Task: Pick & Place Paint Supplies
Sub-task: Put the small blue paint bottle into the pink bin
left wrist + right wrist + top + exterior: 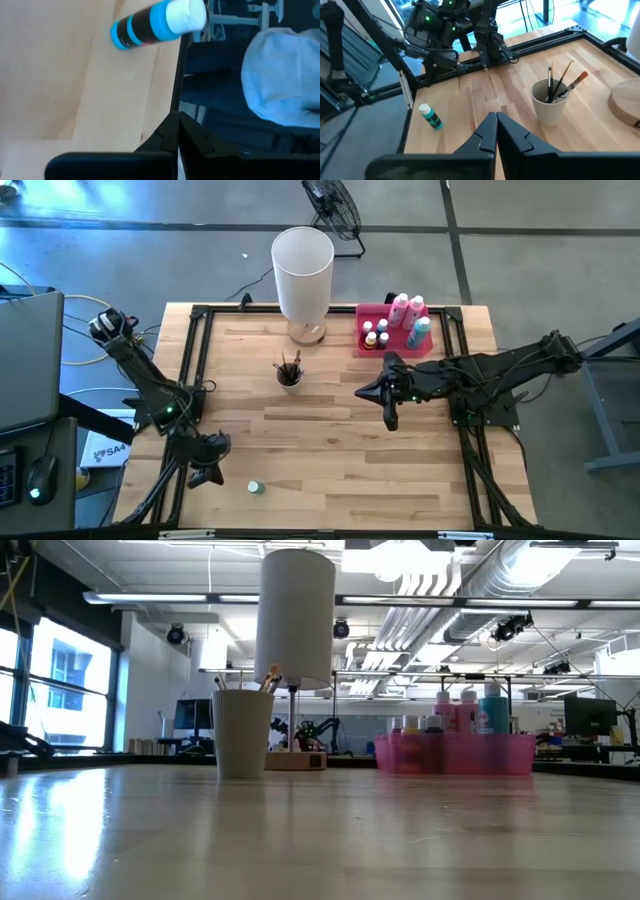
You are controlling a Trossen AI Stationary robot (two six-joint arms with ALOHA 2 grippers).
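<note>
Small bottle (255, 487) lies alone — both arms' fingers pressed together.

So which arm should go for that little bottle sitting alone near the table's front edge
Left, probably. The left gripper, shut and empty, sits right beside the small white-capped bottle; the right gripper waits mid-table, farther away.

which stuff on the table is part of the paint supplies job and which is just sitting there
For the job:
- small bottle with white cap, alone near the left gripper
- paintbrushes in the white cup
- paint bottles in the pink tray

Just there:
- tall white cylinder on its wooden base
- fan on the floor
</note>
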